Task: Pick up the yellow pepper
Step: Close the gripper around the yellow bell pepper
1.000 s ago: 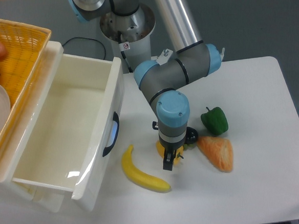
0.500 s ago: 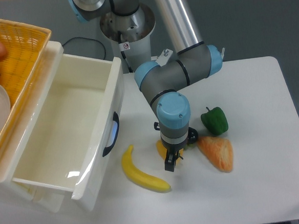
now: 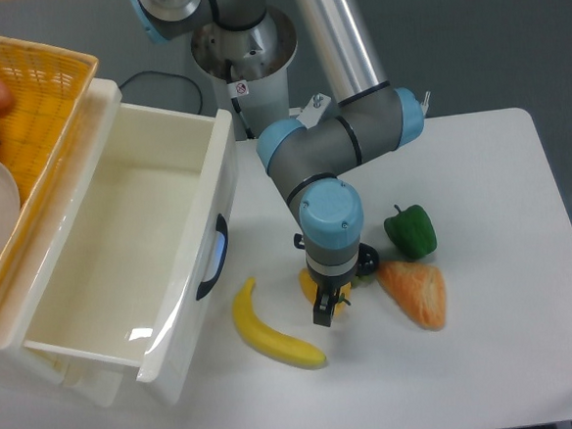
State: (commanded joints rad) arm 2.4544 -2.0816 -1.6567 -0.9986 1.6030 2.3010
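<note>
The gripper (image 3: 324, 308) stands over the yellow pepper (image 3: 309, 287) on the white table (image 3: 492, 357), between banana (image 3: 270, 331) and orange slice (image 3: 416, 291). Its grasp, and the largely hidden pepper's heading, cannot be told.

The arm's wrist is hiding most of the yellow pepper (image 3: 309, 286) and the gripper (image 3: 324, 308), so finger contact is staying unclear. The frame edge is cutting off the basket (image 3: 38, 114).
</note>
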